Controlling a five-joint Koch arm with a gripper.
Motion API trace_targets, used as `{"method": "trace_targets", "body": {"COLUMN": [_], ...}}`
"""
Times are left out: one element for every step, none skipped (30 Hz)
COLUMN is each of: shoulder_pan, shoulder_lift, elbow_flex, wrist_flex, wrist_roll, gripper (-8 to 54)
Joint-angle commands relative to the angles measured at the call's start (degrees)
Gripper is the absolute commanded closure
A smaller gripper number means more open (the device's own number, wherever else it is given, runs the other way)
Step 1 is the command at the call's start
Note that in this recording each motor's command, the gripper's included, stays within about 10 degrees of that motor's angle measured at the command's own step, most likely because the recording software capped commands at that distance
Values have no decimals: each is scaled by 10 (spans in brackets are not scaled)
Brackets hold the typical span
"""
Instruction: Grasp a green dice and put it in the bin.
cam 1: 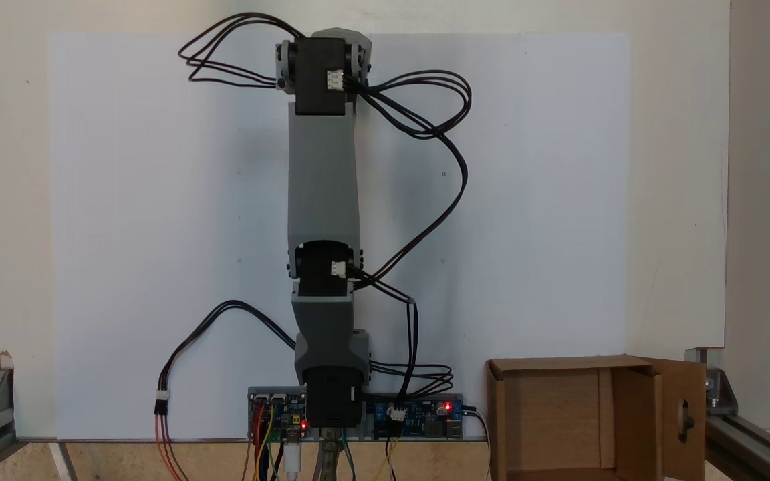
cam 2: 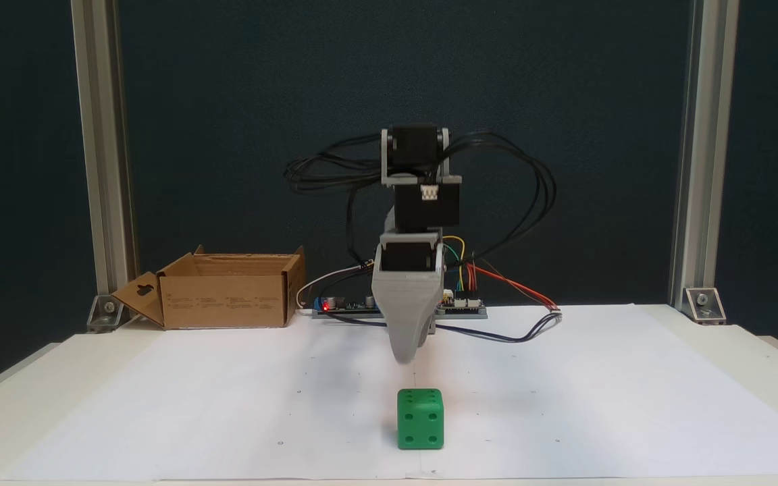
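The green dice point(cam 2: 420, 418) is a small cube of smooth, bright green plastic with rounded edges and round sunken pips; the face toward the camera shows four pips. It sits on a large sheet of matte white paper point(cam 2: 564, 405) that covers the pale table point(cam 2: 754, 351), close to the front edge of the sheet.

The gripper point(cam 2: 405, 356) is grey printed plastic, wide at the top and narrowing to a rounded tip. It hangs above the dice and a little behind it, not touching it. Only one tip is visible from this side, so I cannot tell if the jaws are wide or narrow. In a fixed view from above, the arm point(cam 1: 322, 187) stretches over the paper, with grey shells, black motor blocks and loose black cables point(cam 1: 425, 127).

The bin point(cam 2: 227, 297) is a brown corrugated cardboard box with an open top and a side flap with a keyhole-shaped cutout. It stands well apart from the dice, beside the arm's base, in both fixed views point(cam 1: 552, 427).
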Motion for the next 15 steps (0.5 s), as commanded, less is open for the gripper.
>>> {"method": "trace_targets", "body": {"shoulder_pan": [1,1,1,1,0,-2,-2,-3,-3,-4,-4,-7,-8,-11,-12], "shoulder_lift": [4,2,0,-2,-4,-4,-6,-7,-7,-8,-10,-11,-12,-13,-17], "elbow_flex": [-33,-33,-33,-33,-33,-33,-33,-33,-33,-33,-33,-33,-33,-33,-33], "wrist_flex": [-3,-4,-4,-4,-4,-4,-4,-4,-4,-4,-4,-5,-8,-10,-11], "wrist_roll": [21,21,21,21,21,21,21,22,21,21,22,22,22,22,22], "gripper": [25,24,24,24,24,24,24,25,24,24,25,24,24,25,24]}}
